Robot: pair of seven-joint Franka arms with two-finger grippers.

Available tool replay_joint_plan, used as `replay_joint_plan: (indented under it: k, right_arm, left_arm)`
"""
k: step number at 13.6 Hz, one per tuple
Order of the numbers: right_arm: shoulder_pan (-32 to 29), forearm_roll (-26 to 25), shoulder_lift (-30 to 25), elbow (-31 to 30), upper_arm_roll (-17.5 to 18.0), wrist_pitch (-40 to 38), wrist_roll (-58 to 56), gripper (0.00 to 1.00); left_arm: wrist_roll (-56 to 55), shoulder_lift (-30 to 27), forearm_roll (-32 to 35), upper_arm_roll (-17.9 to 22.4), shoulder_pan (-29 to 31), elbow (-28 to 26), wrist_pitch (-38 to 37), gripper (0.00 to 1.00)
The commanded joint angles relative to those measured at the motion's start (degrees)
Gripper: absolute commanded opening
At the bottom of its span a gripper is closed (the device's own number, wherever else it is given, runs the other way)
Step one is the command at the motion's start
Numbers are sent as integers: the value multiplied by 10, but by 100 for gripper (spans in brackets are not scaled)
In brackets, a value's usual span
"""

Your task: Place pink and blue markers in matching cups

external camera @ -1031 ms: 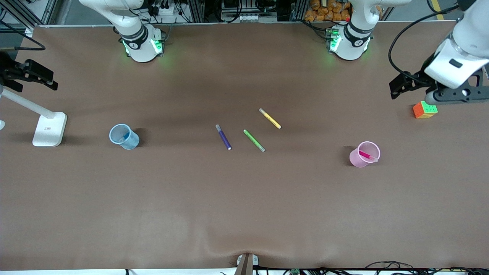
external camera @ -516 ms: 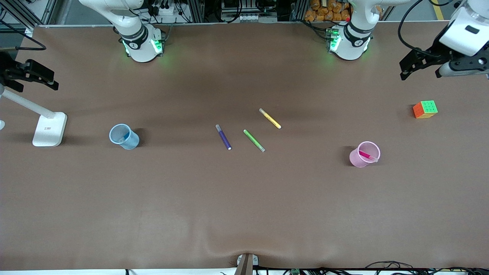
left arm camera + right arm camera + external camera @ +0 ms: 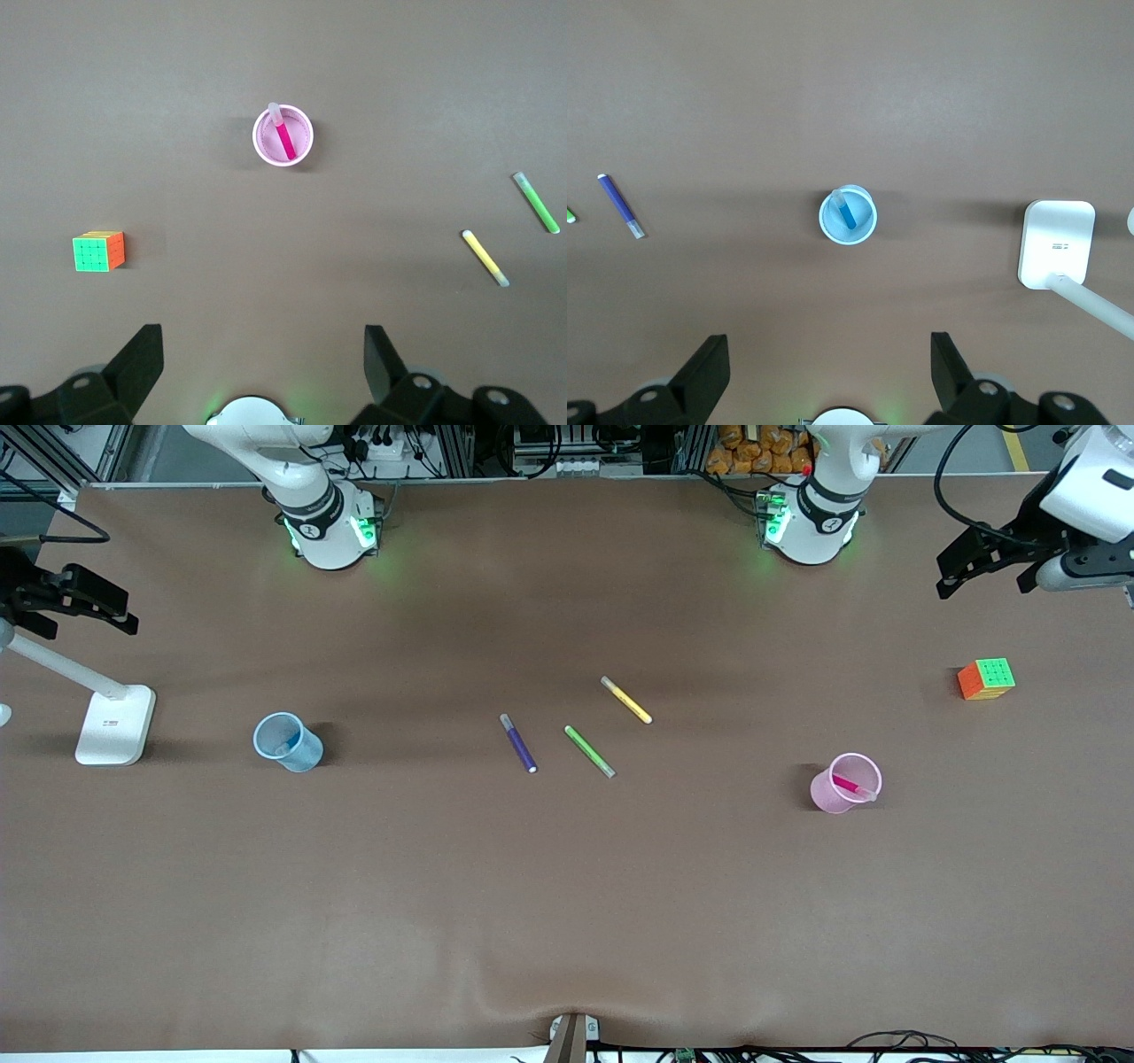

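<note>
- The pink marker (image 3: pixel 848 786) stands in the pink cup (image 3: pixel 836 795), toward the left arm's end of the worktop (image 3: pixel 567 903).
- The blue marker (image 3: pixel 289 742) stands in the blue cup (image 3: pixel 299 755); both placements look done.
- The left gripper (image 3: pixel 985 567) and the right gripper (image 3: pixel 75 607) hang wide and empty; only parking seems left.

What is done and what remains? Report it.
Done: the pink marker stands in the pink cup, and the blue marker is in the blue cup. In hand: nothing; the left gripper and right gripper hang with open fingers at their own ends of the table. Left: apparently nothing; only the purple pen, green pen and yellow pen lie loose.
</note>
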Motion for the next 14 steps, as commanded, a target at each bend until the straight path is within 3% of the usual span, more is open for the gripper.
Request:
replay_joint_plan:
  k: [1, 14]
  right_arm:
    - [-7, 6, -5, -4, 5, 0, -2, 100]
    - [-12, 7, -4, -4, 3, -1, -2, 100]
  left_arm:
    - [7, 5, -5, 0, 0, 28, -26, 100]
    - [4, 9, -5, 0, -2, 42, -30, 100]
